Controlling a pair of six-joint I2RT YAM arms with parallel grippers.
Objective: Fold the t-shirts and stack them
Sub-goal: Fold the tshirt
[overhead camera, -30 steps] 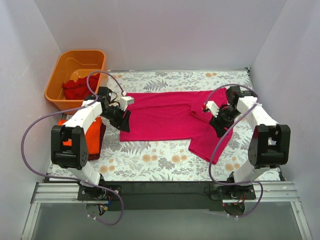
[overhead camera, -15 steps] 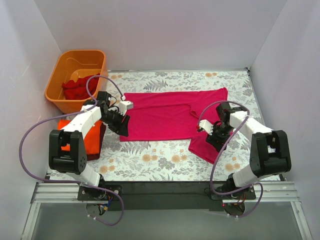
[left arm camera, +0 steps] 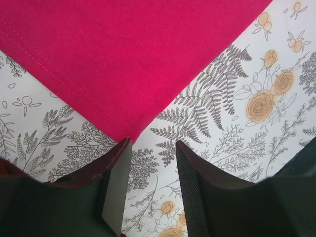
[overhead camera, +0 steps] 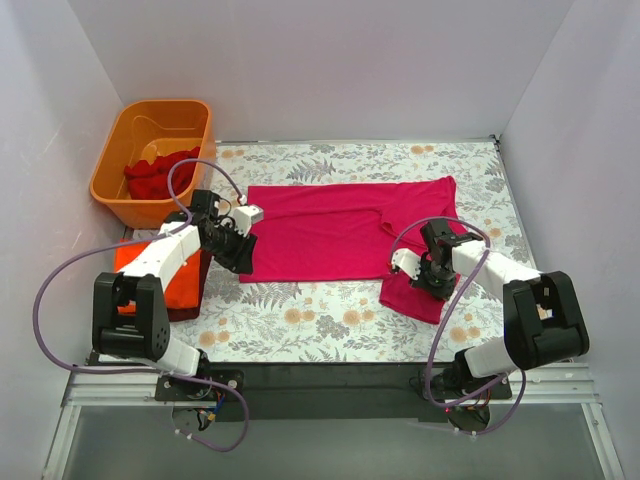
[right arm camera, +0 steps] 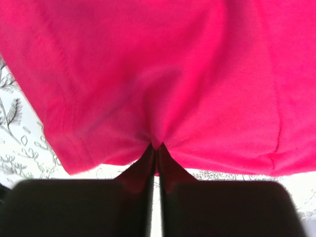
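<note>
Left gripper (left arm camera: 153, 145) jaws apart by soft magenta t-shirt (overhead camera: 320, 230); right gripper (right arm camera: 155, 147) pinches it.

Bright, even light with soft shadows; the right end effector (right arm camera: 155, 148) looks dark, blurred.

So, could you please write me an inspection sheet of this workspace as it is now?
Surface: table with a floral print.
Job's things: pink t-shirt spread out; orange t-shirt folded on the maroon t-shirt at the left; red garment in the tub.
Clutter: orange tub at the far left corner.
Grippers: left gripper open at the pink shirt's near left corner; right gripper shut on its near right edge.
Cables: purple cables loop from both arms.
Surroundings: white walls on three sides; nothing else seen.
</note>
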